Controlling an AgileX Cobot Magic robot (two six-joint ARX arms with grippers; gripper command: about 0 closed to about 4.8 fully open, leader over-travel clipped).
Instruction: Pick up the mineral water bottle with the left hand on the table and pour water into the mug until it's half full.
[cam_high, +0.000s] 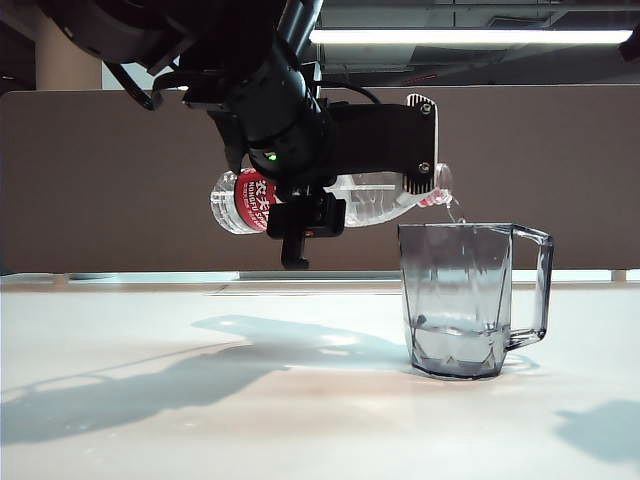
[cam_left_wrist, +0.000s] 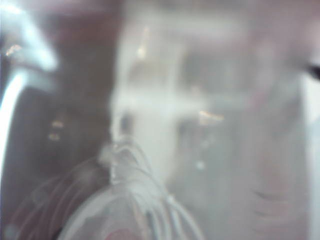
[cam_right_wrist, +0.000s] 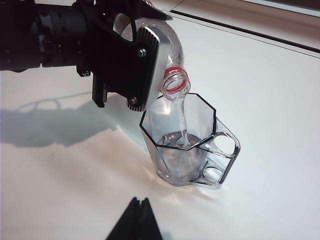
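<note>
The mineral water bottle lies nearly level in the air, its red-ringed open mouth over the mug's rim. My left gripper is shut on the bottle's clear body beside the red label. A thin stream of water falls into the mug, which stands upright on the white table with its handle away from the arm. Water fills the mug's lower part. The left wrist view is a blur of clear plastic. Near the table's front, my right gripper is shut and holds nothing.
A brown partition runs behind the table's far edge. A dark seam crosses the tabletop beyond the mug. The left arm's shadow lies on the table left of the mug.
</note>
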